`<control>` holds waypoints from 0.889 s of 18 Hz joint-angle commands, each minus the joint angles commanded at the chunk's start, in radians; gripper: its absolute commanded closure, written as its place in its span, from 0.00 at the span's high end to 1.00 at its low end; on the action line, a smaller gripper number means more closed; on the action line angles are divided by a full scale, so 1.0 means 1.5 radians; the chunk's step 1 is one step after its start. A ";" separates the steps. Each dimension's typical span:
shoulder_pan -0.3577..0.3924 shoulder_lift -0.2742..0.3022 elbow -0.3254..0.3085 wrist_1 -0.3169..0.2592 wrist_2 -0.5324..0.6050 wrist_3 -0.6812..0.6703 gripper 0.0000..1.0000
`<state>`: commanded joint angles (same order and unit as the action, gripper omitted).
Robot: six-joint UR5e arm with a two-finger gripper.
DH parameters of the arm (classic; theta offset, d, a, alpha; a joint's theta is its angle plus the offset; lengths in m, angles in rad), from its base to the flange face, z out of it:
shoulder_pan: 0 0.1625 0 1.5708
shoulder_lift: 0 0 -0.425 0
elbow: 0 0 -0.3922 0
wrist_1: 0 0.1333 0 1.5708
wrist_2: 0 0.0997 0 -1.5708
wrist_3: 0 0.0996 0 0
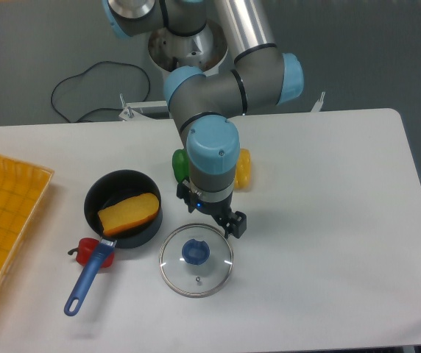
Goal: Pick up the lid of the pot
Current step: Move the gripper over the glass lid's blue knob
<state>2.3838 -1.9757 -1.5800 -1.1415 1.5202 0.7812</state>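
Gripper (pixel 210 211) fingertips downward — wide apart.

Yellow crate (pixel 1 220) cut off @ L edge, green pepper (pixel 179 163) part. behind arm (pixel 212 143)

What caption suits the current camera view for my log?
Open tool near the blue-knobbed clear lid, black pan beside it.
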 joint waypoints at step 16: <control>-0.014 -0.045 0.011 0.036 -0.016 -0.135 1.00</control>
<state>2.3623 -2.0432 -1.5631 -1.0876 1.4956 0.5783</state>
